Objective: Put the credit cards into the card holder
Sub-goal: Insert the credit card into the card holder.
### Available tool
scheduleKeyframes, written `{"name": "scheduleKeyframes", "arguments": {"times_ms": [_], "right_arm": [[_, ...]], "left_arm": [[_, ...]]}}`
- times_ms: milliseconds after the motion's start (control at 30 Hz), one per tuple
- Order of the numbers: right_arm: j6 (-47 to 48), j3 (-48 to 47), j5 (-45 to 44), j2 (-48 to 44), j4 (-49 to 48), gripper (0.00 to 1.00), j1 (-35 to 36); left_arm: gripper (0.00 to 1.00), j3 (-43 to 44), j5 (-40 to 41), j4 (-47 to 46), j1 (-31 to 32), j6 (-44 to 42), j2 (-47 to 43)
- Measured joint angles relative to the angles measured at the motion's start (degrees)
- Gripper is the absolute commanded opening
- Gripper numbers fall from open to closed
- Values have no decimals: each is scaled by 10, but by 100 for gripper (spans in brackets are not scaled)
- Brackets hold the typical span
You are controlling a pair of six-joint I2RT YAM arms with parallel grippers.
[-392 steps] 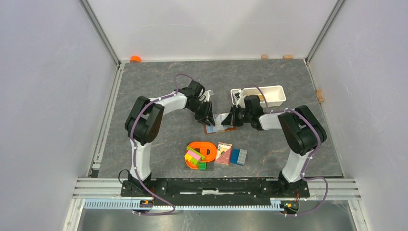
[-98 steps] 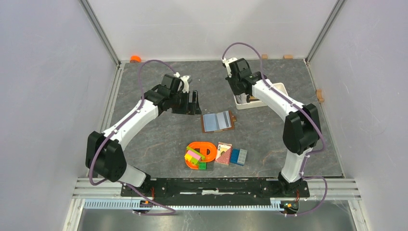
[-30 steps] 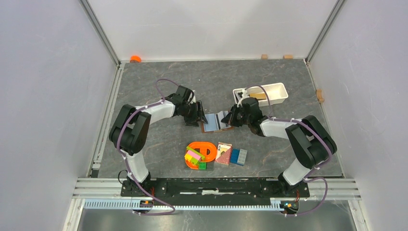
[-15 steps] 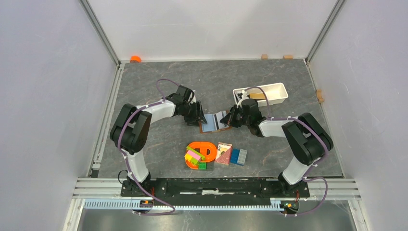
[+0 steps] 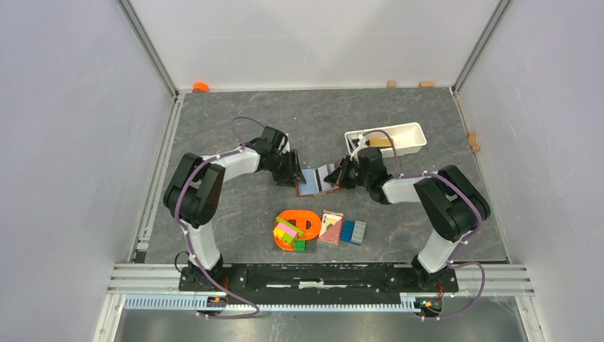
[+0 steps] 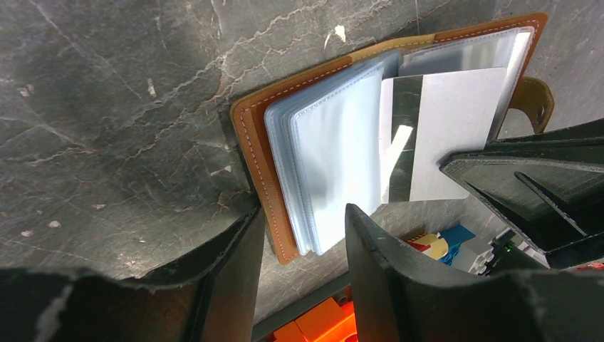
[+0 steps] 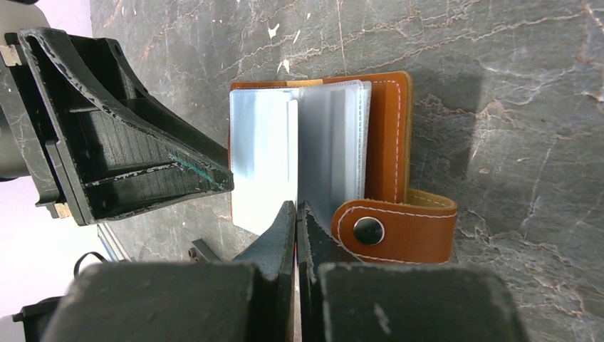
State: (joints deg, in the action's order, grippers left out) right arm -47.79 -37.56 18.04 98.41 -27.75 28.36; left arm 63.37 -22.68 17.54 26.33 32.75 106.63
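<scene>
The card holder (image 5: 318, 179) lies open, face up on the table (image 5: 235, 121). A white tray (image 5: 409, 135) sits beyond it to its right, and a cluster of bright toys (image 5: 298, 229) is on its near side. A pale credit card (image 7: 262, 164) rests over its right-hand clear sleeves (image 6: 335, 157).

The left gripper (image 6: 303, 214) is at the holder's left edge. Its jaws are partway apart and straddle the leather cover and the sleeve stack there. The right gripper (image 7: 295, 208) comes in from the holder's right with its fingers pressed fully together. The card's long edge lines up with the seam between them. The card is thin enough that it may be pinched there, though the view does not settle it.

The card looks light, stiff and glossy, so it is likely to slip or pivot in a narrow pinch. A hold on the short trailing edge, square to the card, would leave the leading edge free to enter a pocket. The sleeves look floppy and slick and will probably buckle if pushed. The holder itself looks light enough to skid, so it is better to brace it by the stitched leather cover than by the plastic. The snap strap (image 7: 395, 231) on the holder's right is loose and gives a poor hold.
</scene>
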Motion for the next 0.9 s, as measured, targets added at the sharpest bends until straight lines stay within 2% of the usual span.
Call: {"name": "scheduleKeyframes", "arguments": {"times_ms": [900], "right_arm": [[-6, 5, -21, 18, -18, 0, 6]], "left_arm": [[47, 4, 0, 2, -1, 0, 6]]}}
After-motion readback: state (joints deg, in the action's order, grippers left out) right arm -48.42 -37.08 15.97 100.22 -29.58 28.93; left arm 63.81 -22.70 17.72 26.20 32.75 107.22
